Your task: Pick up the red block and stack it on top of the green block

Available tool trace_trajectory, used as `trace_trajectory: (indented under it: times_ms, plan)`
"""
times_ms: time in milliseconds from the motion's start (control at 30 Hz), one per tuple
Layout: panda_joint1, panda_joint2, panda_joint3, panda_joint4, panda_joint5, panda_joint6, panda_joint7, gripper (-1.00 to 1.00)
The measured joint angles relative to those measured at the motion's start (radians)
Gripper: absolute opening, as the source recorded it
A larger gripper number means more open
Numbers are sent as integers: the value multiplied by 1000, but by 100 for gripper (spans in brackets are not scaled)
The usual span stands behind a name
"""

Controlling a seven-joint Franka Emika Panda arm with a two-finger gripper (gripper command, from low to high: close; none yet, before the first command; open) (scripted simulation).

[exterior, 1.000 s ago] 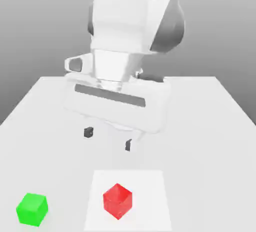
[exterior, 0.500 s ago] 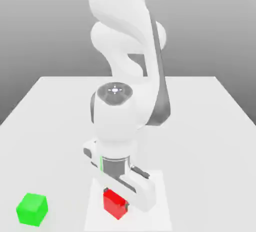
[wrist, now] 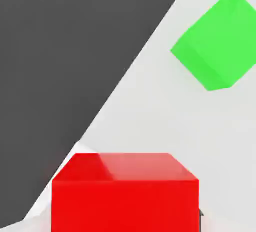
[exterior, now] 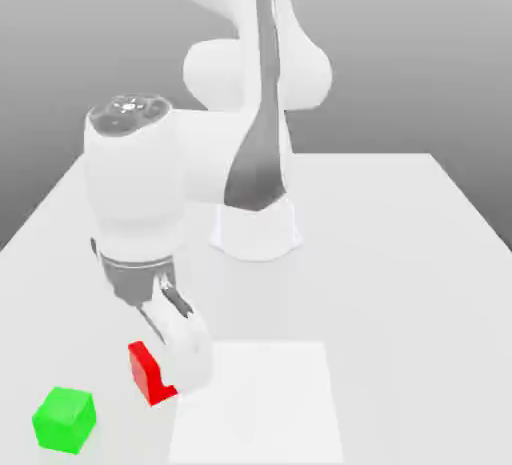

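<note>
Red block (exterior: 148, 373) (tilted edges), apart from green block (exterior: 65, 420)

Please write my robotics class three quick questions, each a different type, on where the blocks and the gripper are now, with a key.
1. True or false: the red block is already stacked on the green block.
2. Multiple choice: in the exterior view, which lies nearest the left edge? A) the white square B) the green block C) the red block
3. Fill in the blank: the block at the gripper, seen close up in the hand view, is ____.

Key: 1. false; 2. B; 3. red
</note>
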Motion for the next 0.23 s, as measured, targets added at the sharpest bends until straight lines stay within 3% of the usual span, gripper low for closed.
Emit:
trace_trajectory:
  times_ms: [100,133,233]
  plan:
    - [-43,107,-34,53,27,52,15,-100]
    - [-48,142,-34,59,32,83,14,100]
    - [-48,142,-34,59,32,83,14,100]
